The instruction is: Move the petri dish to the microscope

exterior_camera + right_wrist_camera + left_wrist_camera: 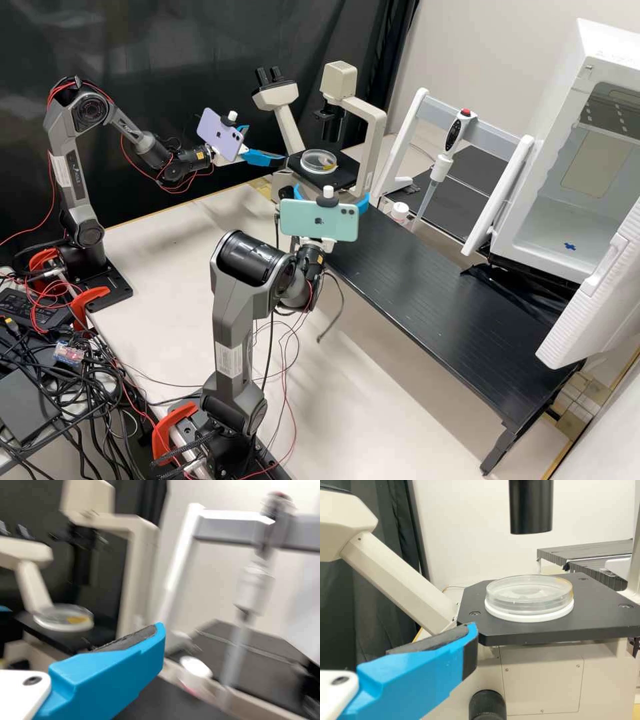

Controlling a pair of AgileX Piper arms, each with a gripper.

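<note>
Blue fingers (265,159) stand apart on both the left gripper (268,143) and the right gripper (331,193). Close by the left one, the dish (529,598) sits flat on the black plate (602,611) of the microscope (377,133); best draw clear slowly, without brushing it.

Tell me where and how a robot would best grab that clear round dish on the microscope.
Probably best across the round side wall of the clear dish, coming in level from the side of the left gripper: the dish lies flat, its wall stands above the white ring, and a black tube hangs overhead.
</note>
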